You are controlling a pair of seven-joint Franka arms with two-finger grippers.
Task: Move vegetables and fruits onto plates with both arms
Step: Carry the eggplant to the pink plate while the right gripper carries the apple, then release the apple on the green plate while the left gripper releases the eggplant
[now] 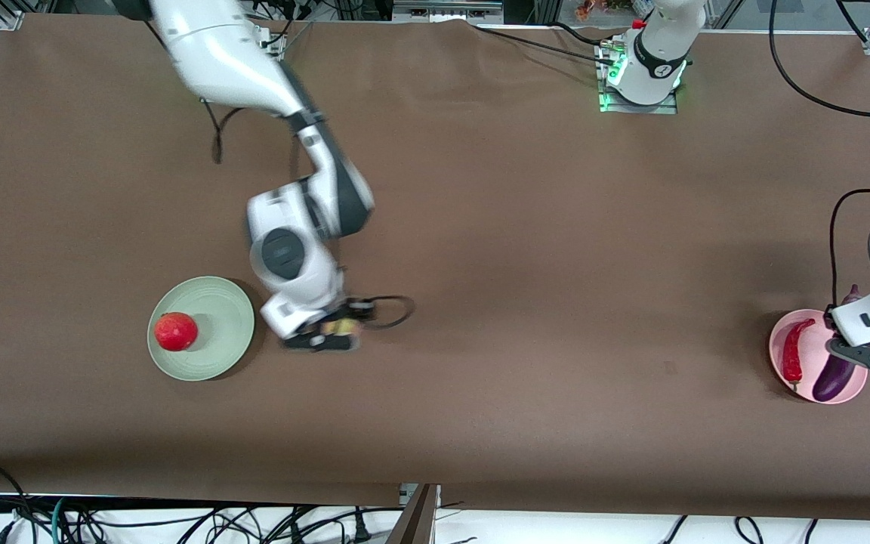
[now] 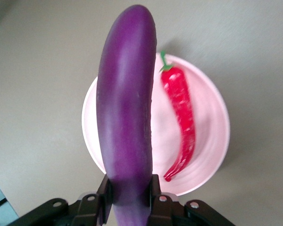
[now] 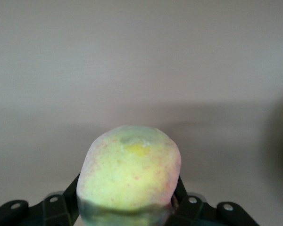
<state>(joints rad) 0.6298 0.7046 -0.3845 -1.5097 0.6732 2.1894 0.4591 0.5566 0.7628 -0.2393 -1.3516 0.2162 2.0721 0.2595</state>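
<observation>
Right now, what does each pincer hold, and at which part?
The left pincer grips the long glossy purple eggplant near one end. The right pincer grips the pale yellow-pink peach by its sides.

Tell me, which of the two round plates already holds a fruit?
The pale mint green plate, toward the right arm's end: the round red fruit sits on it. The pale pink plate holds vegetables instead.

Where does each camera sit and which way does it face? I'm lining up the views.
Front view: high across the table, facing both arm bases; shows right gripper beside the green plate and left gripper over the pink plate.
Left wrist view: looks past its fingers at the held eggplant, chili.
Right wrist view: fingers, held peach.
Shared: eggplant, chili, pink plate.
</observation>
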